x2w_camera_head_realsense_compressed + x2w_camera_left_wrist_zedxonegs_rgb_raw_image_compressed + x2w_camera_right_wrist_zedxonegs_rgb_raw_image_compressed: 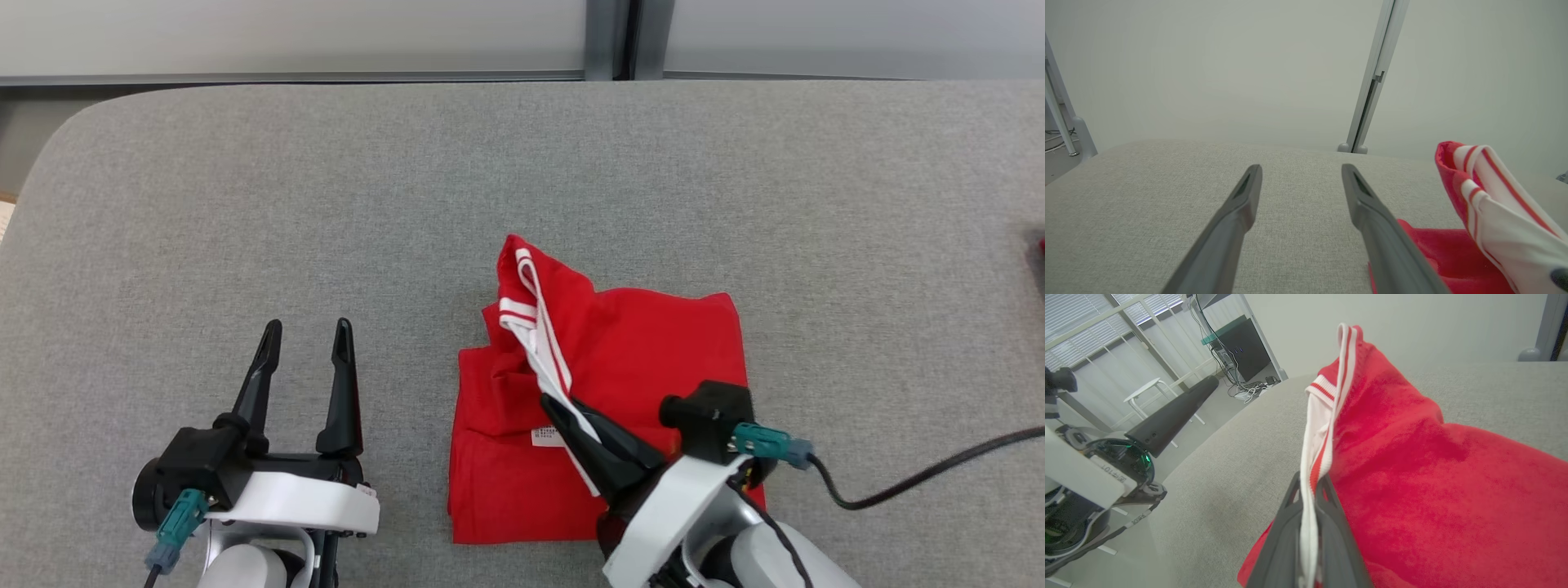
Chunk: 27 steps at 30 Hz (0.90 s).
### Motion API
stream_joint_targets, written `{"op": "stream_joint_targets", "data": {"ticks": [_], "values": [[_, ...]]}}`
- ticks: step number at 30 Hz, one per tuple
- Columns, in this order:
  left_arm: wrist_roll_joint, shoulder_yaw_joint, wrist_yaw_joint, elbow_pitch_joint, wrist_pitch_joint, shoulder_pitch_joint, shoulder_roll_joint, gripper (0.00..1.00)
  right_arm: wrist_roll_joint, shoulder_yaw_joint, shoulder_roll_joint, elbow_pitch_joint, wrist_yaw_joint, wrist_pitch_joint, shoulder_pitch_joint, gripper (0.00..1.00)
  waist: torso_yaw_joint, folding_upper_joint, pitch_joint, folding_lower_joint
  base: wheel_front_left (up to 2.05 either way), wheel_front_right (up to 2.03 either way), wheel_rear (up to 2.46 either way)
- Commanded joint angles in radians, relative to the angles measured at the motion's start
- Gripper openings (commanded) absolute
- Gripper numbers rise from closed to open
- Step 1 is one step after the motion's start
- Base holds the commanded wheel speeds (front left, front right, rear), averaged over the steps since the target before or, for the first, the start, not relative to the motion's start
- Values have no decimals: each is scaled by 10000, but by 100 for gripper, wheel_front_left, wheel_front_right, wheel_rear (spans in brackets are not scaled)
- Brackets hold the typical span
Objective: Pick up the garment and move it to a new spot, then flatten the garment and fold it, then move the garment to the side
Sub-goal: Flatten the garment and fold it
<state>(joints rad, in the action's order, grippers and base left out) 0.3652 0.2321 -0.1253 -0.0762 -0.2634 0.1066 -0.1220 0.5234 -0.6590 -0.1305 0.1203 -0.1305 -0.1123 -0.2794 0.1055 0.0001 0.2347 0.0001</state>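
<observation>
A lab-like office: window blinds [1073,330], tangled cables [1248,390], white stool [1145,386], pale partition walls [1208,73]

— Anything legible here?
— Barely. A white sticker [1106,473] on the body of the left gripper [309,327] carries upside-down characters. "101" seems to be among them; the rest is unclear.
— And the red garment [653,351]?
— A small white tag [548,435] lies on it, with dark print too small to read.
— Anything else?
— A pale strip [1141,516] lower on that gripper body, lettering blurred.
</observation>
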Motion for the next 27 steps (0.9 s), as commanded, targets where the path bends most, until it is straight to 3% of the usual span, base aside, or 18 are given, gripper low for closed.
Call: {"op": "stream_joint_targets", "data": {"ticks": [1,2,3,4,5,10,14,20,27], "values": [[-62,-46,8,0,-11,105,-28,100,62,8,24,113,-3,114,-163,0,66,-1,74,-1,0,0,0],[-63,-66,15,0,-11,124,-10,100,21,-92,102,456,-2,144,-248,0,84,-1,139,-1,0,0,0],[-76,-75,42,-8,-11,151,10,100,155,-149,225,712,-2,265,-295,34,111,-1,189,-1,0,0,0],[-100,-83,66,-17,-11,180,38,100,266,-155,346,916,-3,390,-377,92,136,-1,229,-1,0,0,0],[-129,-102,95,-15,-11,208,49,100,227,-188,400,1108,-3,506,-498,100,149,-1,284,-1,0,0,0],[-236,-211,136,-70,-11,257,119,100,527,-141,538,1237,-2,1877,-855,100,107,-1,392,-1,0,0,0],[-362,-282,178,-134,-11,188,97,100,332,369,229,906,-2,2986,-1061,100,-86,-1,350,-1,0,0,0],[-544,-377,176,-156,-11,27,-52,100,-381,2356,-588,327,-2,3464,-503,100,-517,-1,152,-1,0,0,0],[-564,-484,126,-155,-9,-247,-247,100,-1166,4650,-1237,-360,-3,3182,987,100,-888,-1,-220,-1,0,0,0]]}}
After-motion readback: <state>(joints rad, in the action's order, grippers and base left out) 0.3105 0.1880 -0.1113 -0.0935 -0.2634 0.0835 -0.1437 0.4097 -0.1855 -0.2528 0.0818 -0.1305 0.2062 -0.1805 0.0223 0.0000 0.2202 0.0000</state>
